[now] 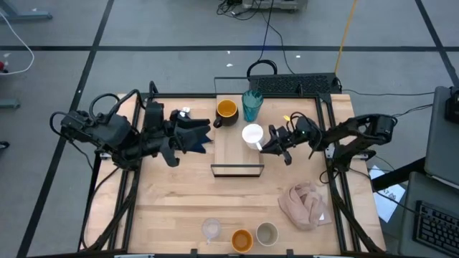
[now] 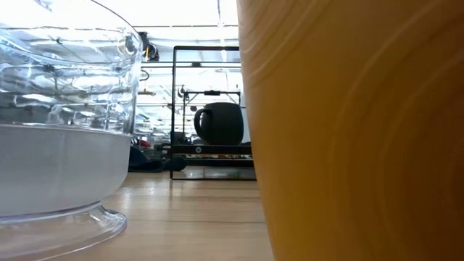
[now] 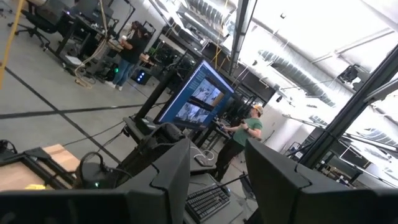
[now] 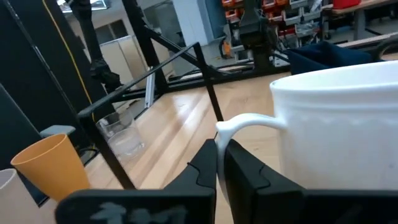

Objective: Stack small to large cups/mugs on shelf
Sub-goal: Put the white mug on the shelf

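The right gripper (image 4: 219,163) is clamped tight on the thin handle of the white mug (image 1: 252,135), which sits right in front of its fingers over the shelf (image 1: 231,147), while the left gripper (image 1: 203,134) sits part-open, gripping nothing, beside the shelf's other edge.

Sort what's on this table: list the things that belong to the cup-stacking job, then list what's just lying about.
Job:
white mug, its handle in the right gripper
teal ribbed tumbler
black mug with yellow-orange inside
small orange cup
small grey-beige cup
small clear glass
light-wood shelf board

Lying about:
pink-beige cloth
dark navy cloth
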{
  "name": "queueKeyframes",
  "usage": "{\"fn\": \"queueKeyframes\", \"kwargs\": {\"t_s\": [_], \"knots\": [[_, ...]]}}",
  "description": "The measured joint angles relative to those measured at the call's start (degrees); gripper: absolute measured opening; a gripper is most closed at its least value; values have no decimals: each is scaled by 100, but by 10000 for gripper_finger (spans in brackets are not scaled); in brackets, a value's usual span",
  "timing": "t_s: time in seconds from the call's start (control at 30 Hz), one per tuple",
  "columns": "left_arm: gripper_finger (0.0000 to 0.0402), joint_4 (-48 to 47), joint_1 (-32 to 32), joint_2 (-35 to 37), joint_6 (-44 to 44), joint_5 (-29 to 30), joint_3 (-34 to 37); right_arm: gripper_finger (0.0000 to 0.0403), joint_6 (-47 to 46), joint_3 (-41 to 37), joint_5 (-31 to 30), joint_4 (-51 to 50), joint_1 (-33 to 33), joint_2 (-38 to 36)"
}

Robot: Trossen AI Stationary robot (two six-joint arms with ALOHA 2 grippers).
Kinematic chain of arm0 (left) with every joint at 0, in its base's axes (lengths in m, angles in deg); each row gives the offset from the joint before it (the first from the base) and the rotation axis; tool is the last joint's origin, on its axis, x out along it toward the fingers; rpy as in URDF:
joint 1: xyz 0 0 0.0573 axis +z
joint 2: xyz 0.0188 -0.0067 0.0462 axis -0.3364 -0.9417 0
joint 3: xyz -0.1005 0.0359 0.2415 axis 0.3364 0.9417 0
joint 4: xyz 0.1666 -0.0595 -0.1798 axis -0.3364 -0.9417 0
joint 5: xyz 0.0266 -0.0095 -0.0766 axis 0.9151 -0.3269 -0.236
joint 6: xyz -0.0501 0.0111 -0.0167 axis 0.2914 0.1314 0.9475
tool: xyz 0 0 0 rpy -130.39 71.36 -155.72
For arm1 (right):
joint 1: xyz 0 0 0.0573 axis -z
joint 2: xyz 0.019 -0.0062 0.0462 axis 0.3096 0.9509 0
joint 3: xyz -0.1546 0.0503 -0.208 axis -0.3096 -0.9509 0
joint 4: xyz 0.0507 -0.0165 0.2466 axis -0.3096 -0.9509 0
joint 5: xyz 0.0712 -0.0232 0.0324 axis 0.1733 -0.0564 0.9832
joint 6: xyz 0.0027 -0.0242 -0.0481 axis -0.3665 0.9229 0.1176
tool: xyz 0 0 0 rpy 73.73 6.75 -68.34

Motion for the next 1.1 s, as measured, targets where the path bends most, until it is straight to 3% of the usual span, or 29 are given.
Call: {"fn": "queueKeyframes", "kwargs": {"t_s": [0.27, 0.57, 1.1], "knots": [[154, -64, 0, 0, 97, -13, 0, 4, 180, 100, 158, -703, 290, 7], [154, -63, 0, 0, 95, -15, 0, 4, 324, 109, 155, -744, 425, 30], [154, -59, 0, 0, 203, -164, 0, 13, -151, 494, 149, -303, 352, 780]]}}
